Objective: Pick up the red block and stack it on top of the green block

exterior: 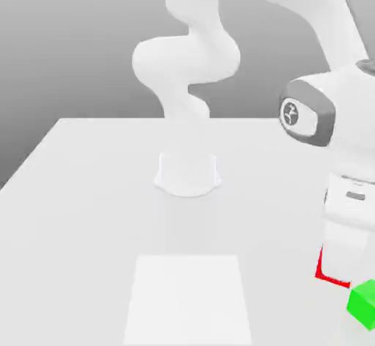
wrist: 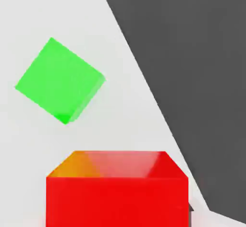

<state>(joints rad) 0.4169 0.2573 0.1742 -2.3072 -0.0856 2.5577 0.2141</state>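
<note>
In the exterior view, a white robot arm (exterior: pixel 192 52) rises from a round base (exterior: pixel 187 174) set near the middle of a pale white table (exterior: pixel 80 213), curls upward out of the top of the frame and comes back down along the right edge. Its wrist, with a grey ring and a round logo, sits at middle right, and the white hand (exterior: pixel 350 227) hangs below it at the lower right. The gripper (exterior: pixel 338 268) is at the bottom of the hand, and just a thin red edge of the red block (exterior: pixel 329 276) peeks out beneath it — the rest of that cube is hidden behind the hand. The fingers themselves are hard to make out here, but the gripper is clenched on the red block. The green block (exterior: pixel 364 304) sits in the lower right corner of the frame, just below and right of the red edge, very near it; whether the two touch cannot be told. A faint lighter rectangle (exterior: pixel 189 299) marks the table at lower centre, well apart from both cubes. In the hand view, the red block (wrist: pixel 116 192) fills the lower centre of the frame, close to the camera, its front face bright red and its top face shading orange at one corner. The green block (wrist: pixel 58 80) lies in the upper left, turned diagonally on the white table (wrist: pixel 29 15) — clearly apart from the red one. A dark grey area (wrist: pixel 192 67) takes the upper right, beyond the table's slanting edge.
</note>
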